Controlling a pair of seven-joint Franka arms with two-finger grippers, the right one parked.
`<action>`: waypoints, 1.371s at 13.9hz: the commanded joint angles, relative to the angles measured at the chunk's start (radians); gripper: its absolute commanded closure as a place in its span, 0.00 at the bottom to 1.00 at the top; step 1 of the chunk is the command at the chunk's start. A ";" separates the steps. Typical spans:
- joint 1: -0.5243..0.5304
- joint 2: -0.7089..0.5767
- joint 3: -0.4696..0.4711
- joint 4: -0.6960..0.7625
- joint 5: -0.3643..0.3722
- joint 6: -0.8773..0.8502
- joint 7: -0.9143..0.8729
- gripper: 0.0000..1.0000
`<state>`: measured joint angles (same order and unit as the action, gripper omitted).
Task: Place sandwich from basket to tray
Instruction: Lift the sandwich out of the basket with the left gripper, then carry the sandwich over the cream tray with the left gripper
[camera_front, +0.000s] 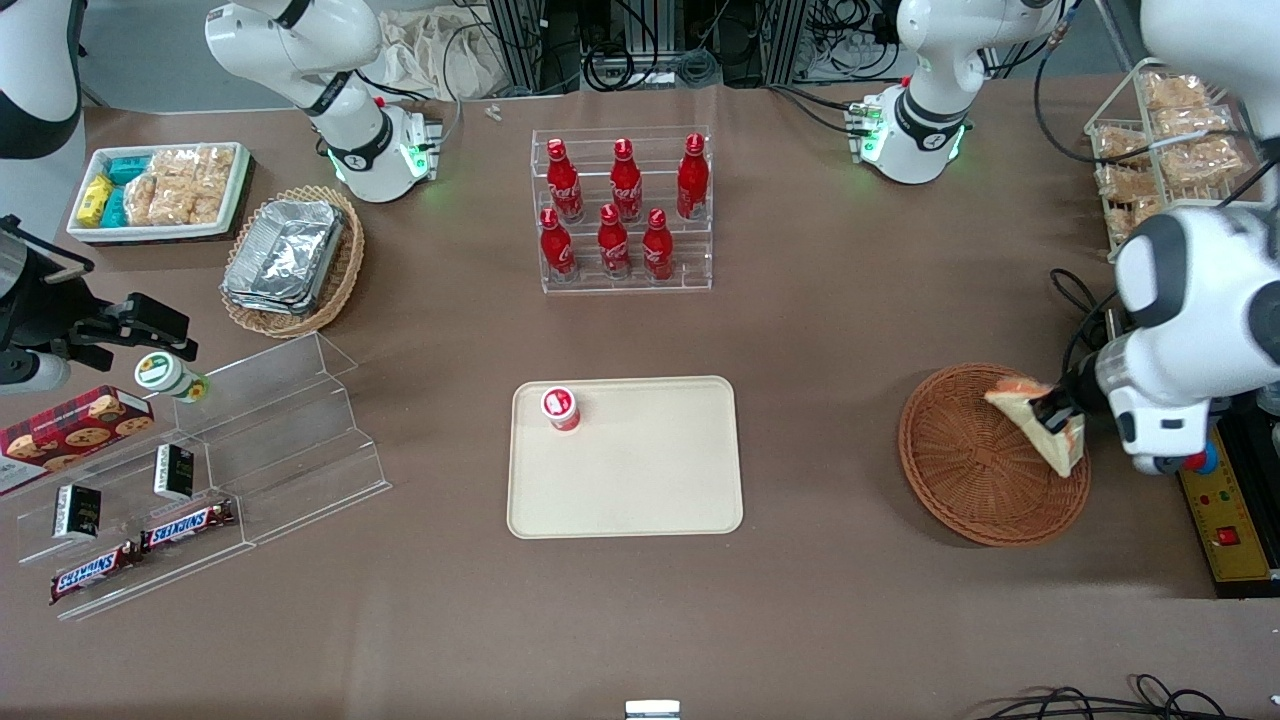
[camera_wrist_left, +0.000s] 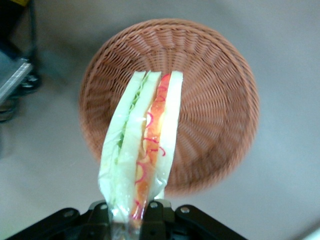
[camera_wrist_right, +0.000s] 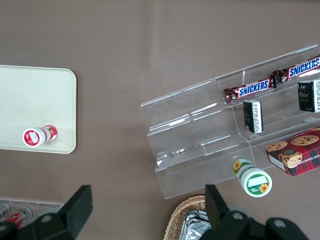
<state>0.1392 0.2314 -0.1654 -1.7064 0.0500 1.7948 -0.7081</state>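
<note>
My left gripper (camera_front: 1056, 418) is shut on the sandwich (camera_front: 1040, 424), a wrapped triangular wedge of pale bread with red and green filling, and holds it lifted over the rim of the round reddish-brown wicker basket (camera_front: 965, 470). In the left wrist view the sandwich (camera_wrist_left: 142, 145) hangs between the two black fingers (camera_wrist_left: 155, 215), cut edge up, with the basket (camera_wrist_left: 215, 100) below it. The cream rectangular tray (camera_front: 640, 480) lies at the table's middle, toward the parked arm from the basket, with a small red-capped bottle (camera_front: 561, 408) standing on it.
A clear rack of red cola bottles (camera_front: 622, 210) stands farther from the front camera than the tray. A wire rack of snack packets (camera_front: 1165, 150) and a yellow-edged control box (camera_front: 1228, 520) are beside the working arm. Acrylic shelves with candy bars (camera_front: 190, 480) lie toward the parked arm's end.
</note>
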 joint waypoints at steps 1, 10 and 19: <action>-0.001 0.019 -0.080 0.253 0.005 -0.269 0.210 1.00; -0.217 0.140 -0.275 0.295 -0.004 -0.114 -0.049 1.00; -0.417 0.476 -0.269 0.306 0.152 0.194 -0.171 1.00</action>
<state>-0.2472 0.6715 -0.4425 -1.4382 0.1790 1.9517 -0.8498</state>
